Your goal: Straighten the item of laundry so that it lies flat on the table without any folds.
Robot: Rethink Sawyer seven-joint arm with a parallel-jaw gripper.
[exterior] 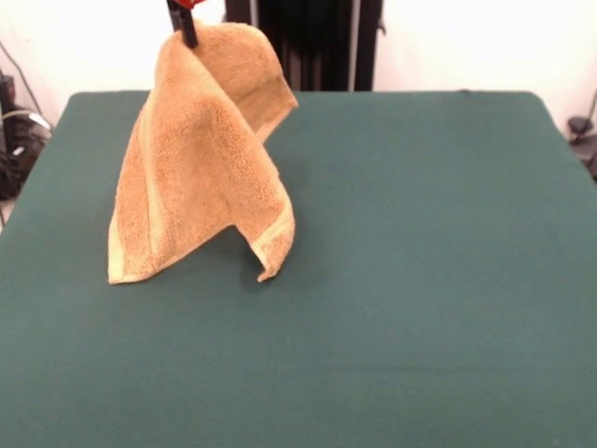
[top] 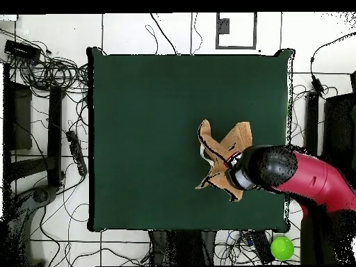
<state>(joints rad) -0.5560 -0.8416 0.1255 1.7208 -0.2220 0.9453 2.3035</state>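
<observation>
One pinch point carries the whole towel (exterior: 201, 159): the gripper (exterior: 187, 33) has its jaws pressed together on a fold of cloth near the top, and everything else hangs below them as a loose cone, with two lower corners reaching down to the table (exterior: 420, 280) or just short of it; the front view does not settle whether they touch. From overhead the arm (top: 299, 177) hides the jaws, and the towel spreads out from beneath them in a crumpled X. It looks light, soft and limp, a thick terry that bends wherever it is unsupported and will not slip easily from a firm grip. Because the hold appears to sit inward from the edge, cloth drapes on both sides of the jaws. A better hold, I judge, is a hemmed corner, so the body trails away from the jaws and lays out flat when dragged.
</observation>
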